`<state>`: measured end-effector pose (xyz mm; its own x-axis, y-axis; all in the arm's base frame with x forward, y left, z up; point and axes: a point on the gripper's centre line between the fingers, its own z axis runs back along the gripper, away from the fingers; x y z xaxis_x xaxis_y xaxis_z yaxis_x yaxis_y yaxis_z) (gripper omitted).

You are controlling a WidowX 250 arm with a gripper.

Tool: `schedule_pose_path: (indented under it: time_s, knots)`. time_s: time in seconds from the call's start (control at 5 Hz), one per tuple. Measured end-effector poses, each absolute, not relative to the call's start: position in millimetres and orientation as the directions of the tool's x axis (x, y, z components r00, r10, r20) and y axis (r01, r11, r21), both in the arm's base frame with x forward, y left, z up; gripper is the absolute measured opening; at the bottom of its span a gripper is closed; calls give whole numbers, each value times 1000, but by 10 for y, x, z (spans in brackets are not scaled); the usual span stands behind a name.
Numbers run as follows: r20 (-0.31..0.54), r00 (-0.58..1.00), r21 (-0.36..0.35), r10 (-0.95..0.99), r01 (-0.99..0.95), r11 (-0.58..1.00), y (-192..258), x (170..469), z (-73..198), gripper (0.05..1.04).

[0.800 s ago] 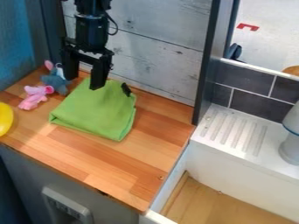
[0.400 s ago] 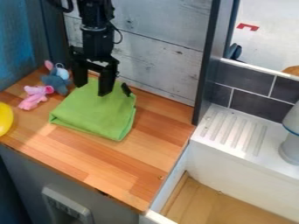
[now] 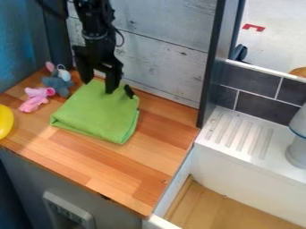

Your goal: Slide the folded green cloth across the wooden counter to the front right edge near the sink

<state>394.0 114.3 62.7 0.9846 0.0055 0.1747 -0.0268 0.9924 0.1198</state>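
Counter: a wooden counter [image 3: 119, 179] is extending forward from beneath the green cloth [image 3: 99, 116].
Landmark: the folded green cloth is lying flat toward the counter's rear.
Yellow object: a rounded yellow object [image 3: 5, 121] is resting left of the cloth, partly cut off by the view's edge.
Ledge: a white ribbed ledge [image 3: 206, 134] is standing right of the cloth, bearing a pale grey object [image 3: 298, 154].
Pink toy: a pink toy [image 3: 36, 99] is lying just left of the cloth.
End effector: the black gripper [image 3: 99, 88] is hanging over the cloth's rear part, its two fingers standing wide apart; whether they are touching it cannot be told.
Black piece: a small black piece [image 3: 129, 91] is sitting at the cloth's rear right corner.
Grey toy: a grey toy [image 3: 58, 83] is sitting left of the cloth's rear.
Wall: whitewashed boards [image 3: 164, 58] are rising behind the cloth.
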Motion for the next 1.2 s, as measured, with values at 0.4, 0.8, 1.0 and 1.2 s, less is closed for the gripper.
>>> schedule_pose_path:
  time_s: [0.4,0.8,1.0,1.2]
  knots:
    - [125,981,117,151,-166,979,1288,4000,331,1001]
    - [73,976,126,205,-213,969,1302,3867,70,1001]
    - [40,978,112,206,-210,971,1183,3716,26,1001]
    - [6,984,75,178,-178,981,886,3532,15,1001]
